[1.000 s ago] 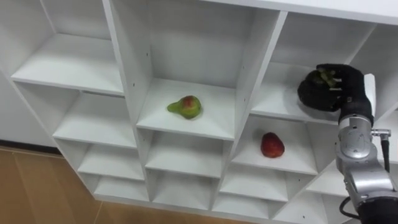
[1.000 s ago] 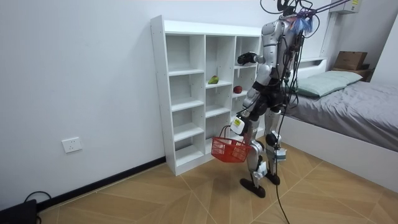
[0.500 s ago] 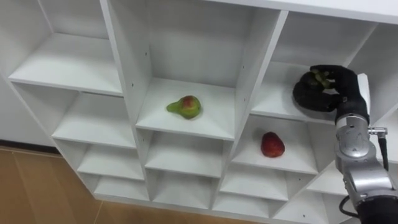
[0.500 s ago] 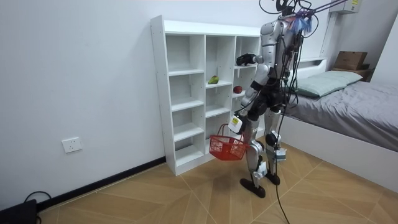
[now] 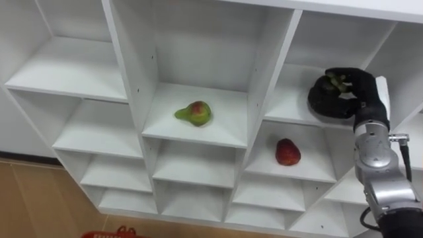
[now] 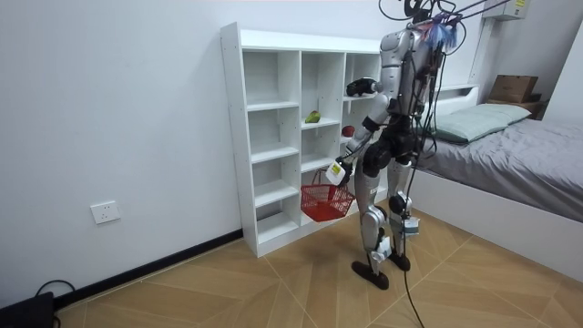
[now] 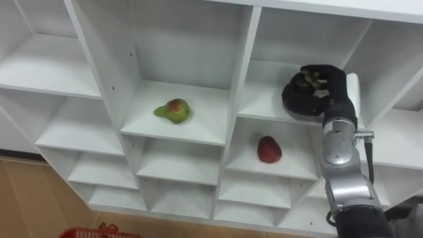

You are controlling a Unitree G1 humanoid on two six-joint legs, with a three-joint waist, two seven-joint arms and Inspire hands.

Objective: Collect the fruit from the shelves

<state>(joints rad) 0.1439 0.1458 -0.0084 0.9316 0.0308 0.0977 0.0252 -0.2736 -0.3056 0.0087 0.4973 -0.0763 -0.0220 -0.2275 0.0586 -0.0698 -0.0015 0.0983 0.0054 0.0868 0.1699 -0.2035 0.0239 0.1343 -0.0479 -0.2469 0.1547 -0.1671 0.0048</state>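
Note:
In the upper right cubby of the white closet, my right hand is curled round a small dark fruit with a green cap just above the shelf board. A green pear with a red blush lies in the middle cubby. One level lower, in the cubby to its right, sits a red fruit. My left hand holds a red basket by its handle, raised in front of the lower shelves. The basket's rim shows at the bottom edge of the eye views.
I stand close in front of the closet, facing it. The left column of cubbies holds nothing. A bed stands behind me at the room view's right, and wooden floor stretches to the room view's left.
My left arm has lifted the red basket up and toward the closet, so its rim now shows at the bottom of the eye views. My right hand has closed further on the dark fruit.

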